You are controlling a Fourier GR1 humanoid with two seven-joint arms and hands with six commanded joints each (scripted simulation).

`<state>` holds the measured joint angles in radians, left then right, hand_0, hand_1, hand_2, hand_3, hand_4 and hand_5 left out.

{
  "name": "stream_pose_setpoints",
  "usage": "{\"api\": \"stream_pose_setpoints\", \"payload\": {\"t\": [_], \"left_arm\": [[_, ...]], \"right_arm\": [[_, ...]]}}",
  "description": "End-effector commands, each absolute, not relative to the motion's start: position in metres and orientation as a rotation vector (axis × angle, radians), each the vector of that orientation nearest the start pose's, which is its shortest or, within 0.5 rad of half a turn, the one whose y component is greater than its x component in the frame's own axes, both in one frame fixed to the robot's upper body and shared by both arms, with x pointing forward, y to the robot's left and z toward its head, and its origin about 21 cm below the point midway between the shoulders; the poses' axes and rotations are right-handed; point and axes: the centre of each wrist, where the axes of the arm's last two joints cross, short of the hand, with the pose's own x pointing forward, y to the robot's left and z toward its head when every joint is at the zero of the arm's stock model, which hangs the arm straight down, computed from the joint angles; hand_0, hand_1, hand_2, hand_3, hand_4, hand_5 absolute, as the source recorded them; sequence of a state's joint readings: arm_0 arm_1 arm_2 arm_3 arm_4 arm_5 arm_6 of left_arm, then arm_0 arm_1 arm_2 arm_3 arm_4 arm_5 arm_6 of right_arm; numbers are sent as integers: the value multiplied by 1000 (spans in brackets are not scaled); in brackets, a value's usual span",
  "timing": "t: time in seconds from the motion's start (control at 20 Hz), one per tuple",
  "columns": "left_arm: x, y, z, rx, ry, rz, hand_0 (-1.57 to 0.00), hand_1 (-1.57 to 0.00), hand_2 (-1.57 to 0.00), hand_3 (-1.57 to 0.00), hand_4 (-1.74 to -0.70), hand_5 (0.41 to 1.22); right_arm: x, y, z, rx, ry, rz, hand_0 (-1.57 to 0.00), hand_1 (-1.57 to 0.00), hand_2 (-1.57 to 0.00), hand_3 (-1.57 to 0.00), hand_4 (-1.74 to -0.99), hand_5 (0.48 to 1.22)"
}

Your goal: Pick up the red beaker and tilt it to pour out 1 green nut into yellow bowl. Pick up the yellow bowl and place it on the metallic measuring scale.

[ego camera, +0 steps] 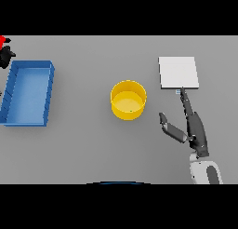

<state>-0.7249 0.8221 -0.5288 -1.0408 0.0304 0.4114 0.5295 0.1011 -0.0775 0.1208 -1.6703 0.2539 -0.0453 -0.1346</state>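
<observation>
At the far left edge you see the left hand [5,56] with the red beaker [3,39], mostly cut off, so I cannot tell its grip; beside it lies a blue tray [49,90], rectangular with thin walls; the yellow bowl [128,99] stands in the middle, round and smooth, perhaps with one small green nut [131,111] inside; the right hand [188,128] is open and empty, fingers straight, just below the flat pale metallic measuring scale [179,72]; bring this hand left, close on the rim, lift level.
</observation>
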Motion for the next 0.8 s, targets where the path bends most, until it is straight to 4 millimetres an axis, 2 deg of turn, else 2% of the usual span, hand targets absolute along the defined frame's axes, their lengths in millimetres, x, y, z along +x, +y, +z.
{"api": "stream_pose_setpoints", "payload": {"t": [0.0, 0.1, 0.25, 0.35, 0.45, 0.5, 0.55, 0.6, 0.65, 0.75], "left_arm": [[378, 326, 132, 988, -1185, -364, -1571, -1571, -1571, -1449, -1741, 1221], [368, 324, 116, 973, -1149, -330, -1571, -1571, -1571, -1474, -1741, 1221], [360, 320, 105, 966, -1130, -300, -1571, -1571, -1571, -1521, -1741, 1199], [359, 321, 98, 967, -1099, -295, -1571, -1571, -1571, -1539, -1741, 1117], [355, 326, 94, 983, -1074, -319, -1571, -1571, -1571, -1551, -1741, 967], [356, 324, 95, 972, -1071, -347, -1571, -1571, -1571, -1555, -1667, 908], [350, 324, 92, 951, -1045, -390, -1571, -1571, -1571, -1503, -1530, 865], [347, 322, 92, 912, -1033, -424, -1564, -1449, -1432, -1362, -1374, 830], [344, 322, 96, 868, -1022, -453, -1457, -1180, -1187, -1129, -1229, 803], [344, 325, 103, 816, -973, -505, -932, -755, -767, -722, -1034, 758]], "right_arm": [[224, -226, 2, -200, -1707, 296, 1, 1, 1, 1, -1217, 664], [223, -227, 0, -205, -1699, 299, 1, 1, 1, 1, -1214, 664], [224, -227, -2, -198, -1705, 301, 1, 1, 1, 1, -1216, 667], [220, -229, 1, -214, -1717, 305, 1, 1, 1, 1, -1207, 665], [219, -231, 1, -208, -1709, 302, 1, 1, 1, 1, -1205, 664], [220, -230, 0, -209, -1716, 305, 1, 1, 1, 1, -1202, 667], [220, -229, -2, -217, -1707, 294, 1, 1, 1, 1, -1197, 664], [222, -227, -1, -206, -1702, 295, 1, 1, 1, 1, -1192, 663], [223, -228, 1, -203, -1711, 295, 1, 1, 1, 1, -1188, 663], [223, -229, 1, -213, -1716, 303, 1, 1, 1, 1, -1185, 665]]}}
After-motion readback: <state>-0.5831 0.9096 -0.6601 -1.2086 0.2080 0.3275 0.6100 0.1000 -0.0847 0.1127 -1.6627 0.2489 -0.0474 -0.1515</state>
